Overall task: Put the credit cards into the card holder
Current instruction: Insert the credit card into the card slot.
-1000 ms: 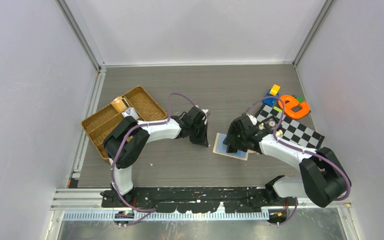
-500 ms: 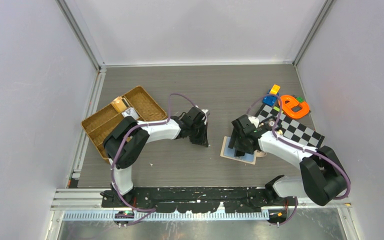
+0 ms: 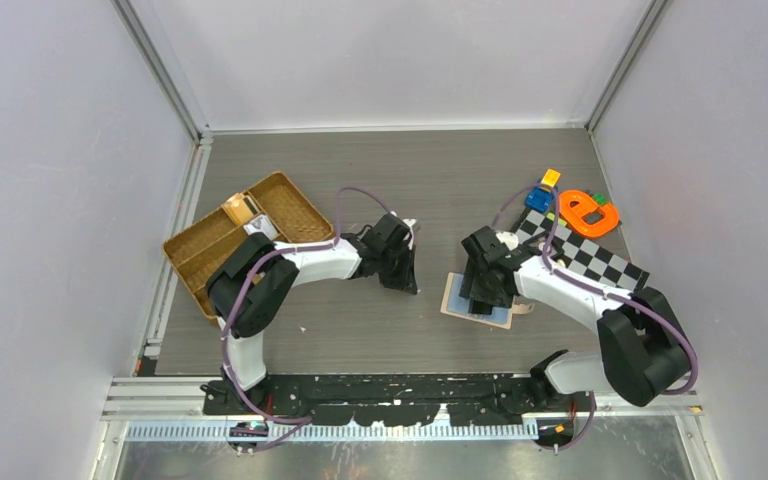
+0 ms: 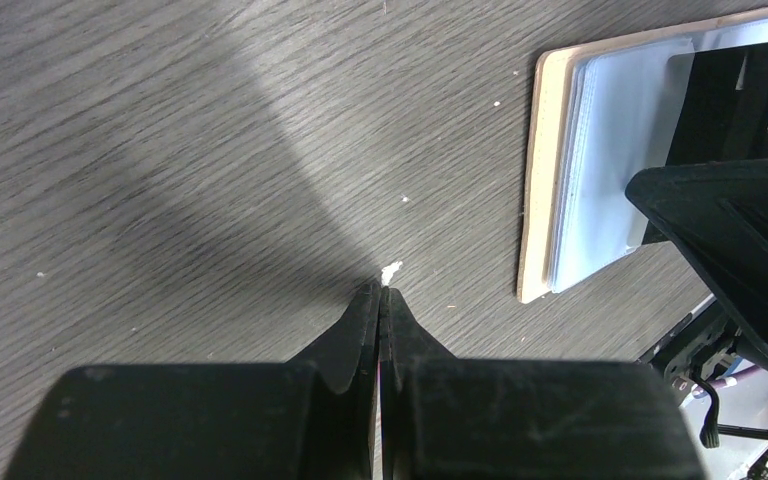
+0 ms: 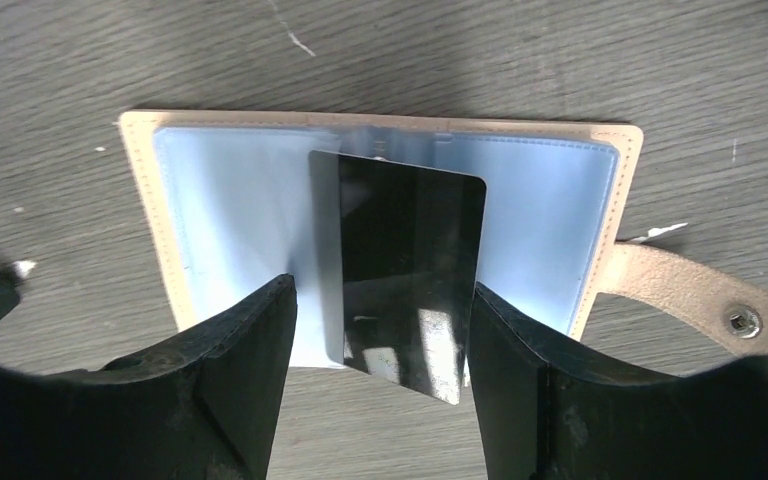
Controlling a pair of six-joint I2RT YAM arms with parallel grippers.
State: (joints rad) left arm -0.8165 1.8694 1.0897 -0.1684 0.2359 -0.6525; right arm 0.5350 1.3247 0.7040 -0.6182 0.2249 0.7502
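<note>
The peach-beige card holder (image 3: 454, 300) lies open on the table, its pale blue pockets (image 5: 220, 220) facing up and its snap tab (image 5: 700, 300) out to the right. A dark, glossy card (image 5: 410, 260) stands tilted on it, far end at the centre fold and near end raised past the holder's edge. My right gripper (image 5: 380, 285) is open and straddles this card, with a visible gap at the left finger. My left gripper (image 4: 381, 290) is shut on nothing, tips on the bare table left of the holder (image 4: 532, 200). No separate light blue card shows.
A brown wicker tray (image 3: 210, 250) with small items sits at the left. A checkered mat (image 3: 590, 262), an orange toy (image 3: 588, 212) and small blue and yellow blocks (image 3: 540, 195) lie at the right. Grey walls enclose the table.
A second ago the holder and my right gripper were further left; both shifted right and slightly nearer. Little has moved in the last half second. The left arm is still.
</note>
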